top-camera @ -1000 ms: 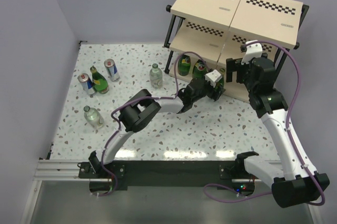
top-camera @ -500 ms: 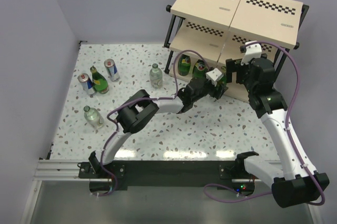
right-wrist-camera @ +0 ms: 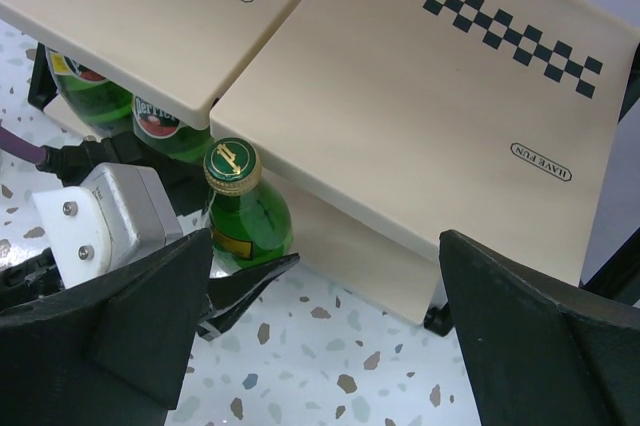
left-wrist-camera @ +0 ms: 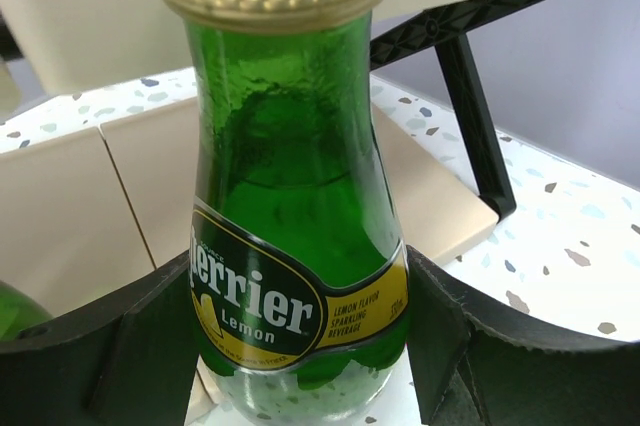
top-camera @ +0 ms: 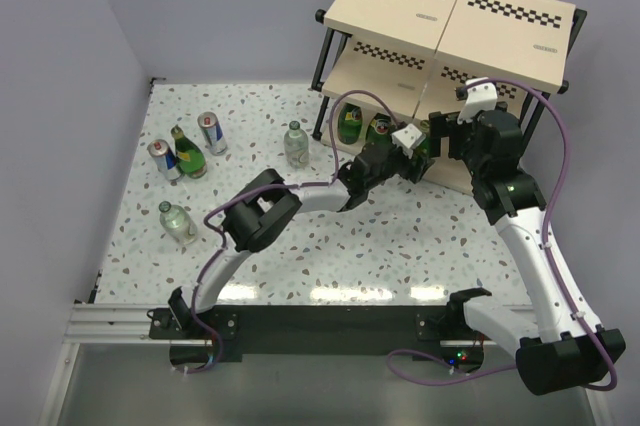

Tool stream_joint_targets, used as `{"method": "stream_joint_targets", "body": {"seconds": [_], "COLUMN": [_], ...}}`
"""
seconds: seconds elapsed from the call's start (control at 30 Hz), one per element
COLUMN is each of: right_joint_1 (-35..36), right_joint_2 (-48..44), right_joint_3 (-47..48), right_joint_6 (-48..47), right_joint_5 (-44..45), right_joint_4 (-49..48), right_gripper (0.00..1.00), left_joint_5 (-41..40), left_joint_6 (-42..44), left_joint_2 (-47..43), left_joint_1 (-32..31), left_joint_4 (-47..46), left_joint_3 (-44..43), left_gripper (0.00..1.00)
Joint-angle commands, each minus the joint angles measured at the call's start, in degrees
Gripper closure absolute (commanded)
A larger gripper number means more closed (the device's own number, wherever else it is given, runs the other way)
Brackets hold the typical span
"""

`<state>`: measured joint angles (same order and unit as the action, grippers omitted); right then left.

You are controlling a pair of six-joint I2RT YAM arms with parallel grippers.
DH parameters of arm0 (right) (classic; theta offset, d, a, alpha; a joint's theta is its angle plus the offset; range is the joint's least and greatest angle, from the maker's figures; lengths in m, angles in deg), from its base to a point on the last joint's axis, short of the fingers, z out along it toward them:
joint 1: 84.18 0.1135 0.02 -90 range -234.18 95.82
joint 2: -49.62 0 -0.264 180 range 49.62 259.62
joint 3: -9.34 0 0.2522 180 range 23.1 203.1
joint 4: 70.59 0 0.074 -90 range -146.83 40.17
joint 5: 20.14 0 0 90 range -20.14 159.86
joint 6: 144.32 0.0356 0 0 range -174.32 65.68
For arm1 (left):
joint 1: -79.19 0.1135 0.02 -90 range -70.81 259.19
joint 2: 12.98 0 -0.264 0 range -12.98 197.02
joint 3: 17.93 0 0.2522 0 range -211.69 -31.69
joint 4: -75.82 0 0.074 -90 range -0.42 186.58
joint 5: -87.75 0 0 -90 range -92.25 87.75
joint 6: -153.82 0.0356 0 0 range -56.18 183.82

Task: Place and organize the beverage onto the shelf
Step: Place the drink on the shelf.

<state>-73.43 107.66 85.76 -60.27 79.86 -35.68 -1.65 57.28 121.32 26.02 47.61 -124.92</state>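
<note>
My left gripper (top-camera: 417, 152) is shut on a green bottle (left-wrist-camera: 290, 216) with a gold cap and a yellow label. It holds the bottle upright at the front edge of the lowest board of the shelf (top-camera: 450, 8). Two more green bottles (top-camera: 349, 124) (top-camera: 378, 129) stand on that board to its left. My right gripper (top-camera: 440, 134) is wide open and empty, hovering just right of and above the held bottle (right-wrist-camera: 240, 208). A fourth green bottle (top-camera: 187, 153), two cans (top-camera: 161, 157) (top-camera: 211, 132) and two clear bottles (top-camera: 295, 143) (top-camera: 177, 223) stand on the table at the left.
The shelf's middle board (right-wrist-camera: 400, 86) is behind the held bottle's cap. A black frame leg (left-wrist-camera: 475, 116) stands right of the bottle. The purple wall (top-camera: 60, 96) bounds the speckled table (top-camera: 400, 246) on the left.
My left gripper has carried the green bottle a little up and right, closer to the shelf. The right arm has not moved.
</note>
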Motion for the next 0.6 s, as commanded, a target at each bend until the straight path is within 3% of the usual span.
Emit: {"method": "stream_joint_targets", "body": {"seconds": [0.0, 0.57], "right_joint_1": [-0.20, -0.20], "right_joint_2": [-0.56, -0.38], "right_joint_3": [0.10, 0.10], "right_joint_6": [0.77, 0.77], "right_joint_5": [1.69, 1.60], "right_joint_4": [-2.95, -2.95], "right_gripper": [0.01, 0.01], "left_joint_5": [-0.51, -0.43], "left_joint_6": [-0.84, -1.10], "left_joint_2": [-1.24, 1.67], "left_joint_1": [0.70, 1.66], "left_joint_4": [-10.14, -9.18], "left_joint_3": [-4.24, -6.00], "left_gripper": [1.00, 1.00]}}
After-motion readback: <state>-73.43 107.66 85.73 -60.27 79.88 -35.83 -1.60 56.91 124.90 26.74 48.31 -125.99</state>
